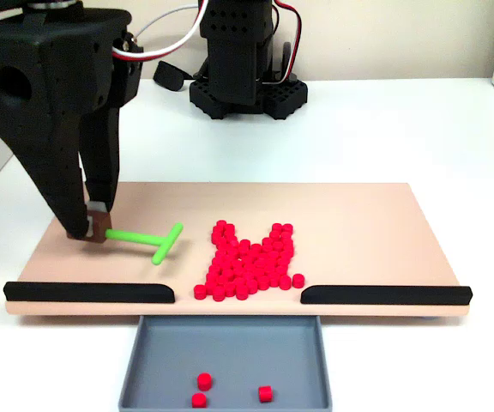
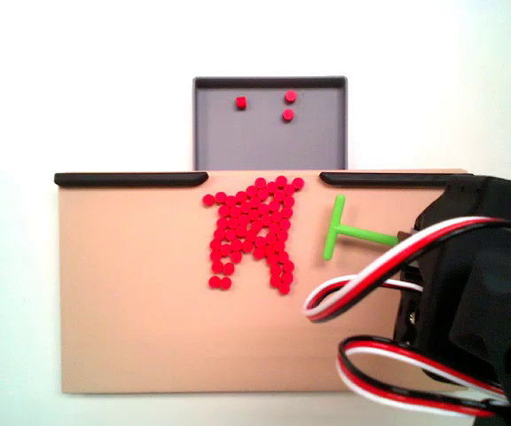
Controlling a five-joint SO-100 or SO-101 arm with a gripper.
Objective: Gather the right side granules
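Note:
The granules (image 1: 247,257) are a dense patch of tiny red pellets at the middle front of the tan board (image 1: 358,223), reaching the gap between two black rails. In the fixed view from above, the granules (image 2: 251,231) lie just below that gap. A green T-shaped stick (image 1: 148,239) lies flat to their left in the front fixed view. My gripper (image 1: 93,227) is shut on the stick's handle end, its crossbar towards the pile. From above, the green stick (image 2: 344,232) is right of the pile, and the arm hides most of my gripper (image 2: 404,238).
A grey tray (image 1: 230,343) sits below the gap and holds three red pellets (image 1: 202,382). Black rails (image 1: 88,292) (image 1: 384,294) line the board's front edge on both sides. The arm's base (image 1: 243,86) stands behind the board. From above, cables (image 2: 371,284) cross the board's right part.

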